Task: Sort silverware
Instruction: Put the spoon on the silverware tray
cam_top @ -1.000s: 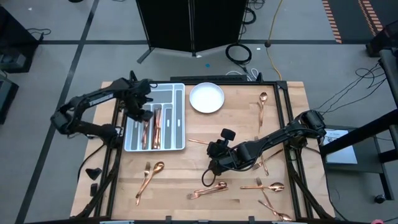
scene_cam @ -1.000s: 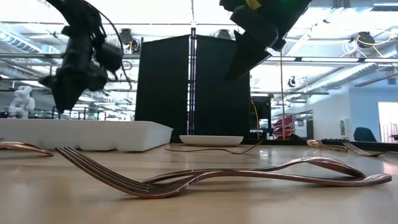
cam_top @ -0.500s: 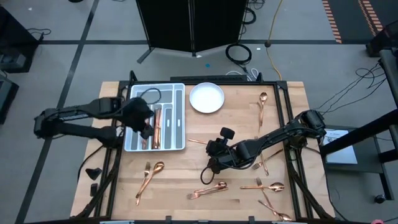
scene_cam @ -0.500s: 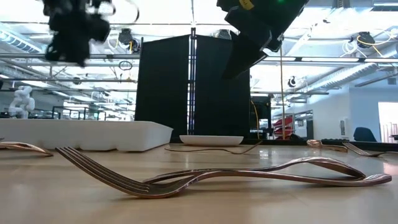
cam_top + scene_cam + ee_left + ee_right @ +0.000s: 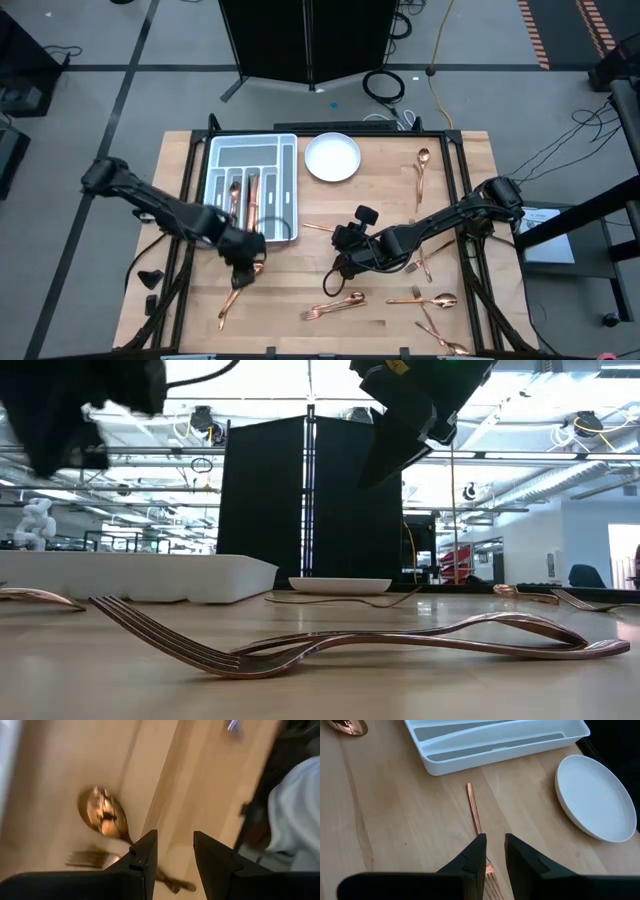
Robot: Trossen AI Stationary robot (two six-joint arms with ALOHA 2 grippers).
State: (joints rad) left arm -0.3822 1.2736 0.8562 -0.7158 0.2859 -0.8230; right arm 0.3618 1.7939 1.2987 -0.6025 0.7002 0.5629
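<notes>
Low view, closest to the lens: a slim copper-coloured fork (image 5: pixel 350 645) lies on the pale wooden table (image 5: pixel 320 695), tines to the left, crossed with another piece. From above, this pair (image 5: pixel 335 307) sits near the front edge, with copper spoons (image 5: pixel 422 298) scattered to the right. At front left, the left gripper (image 5: pixel 243 272) hangs well above a copper spoon (image 5: pixel 256 267) and a small fork (image 5: pixel 92 858) lying side by side; its dark fingers (image 5: pixel 145 865) are spread, with bare wood showing between them and nothing pinched. Near mid-table, the right gripper (image 5: pixel 345 262) is raised above the wood, its fingers (image 5: pixel 475 862) only narrowly parted and gripping nothing; another copper fork (image 5: pixel 475 810) lies flat on the table under it, handle pointing toward the tray. Farther back stands the grey compartmented plastic tray (image 5: pixel 225 155), with several copper pieces (image 5: pixel 250 200) already in its long slots. Beside it to the right is the round white plate (image 5: pixel 332 157), and a spoon (image 5: pixel 422 165) lies against another copper piece at far right.
</notes>
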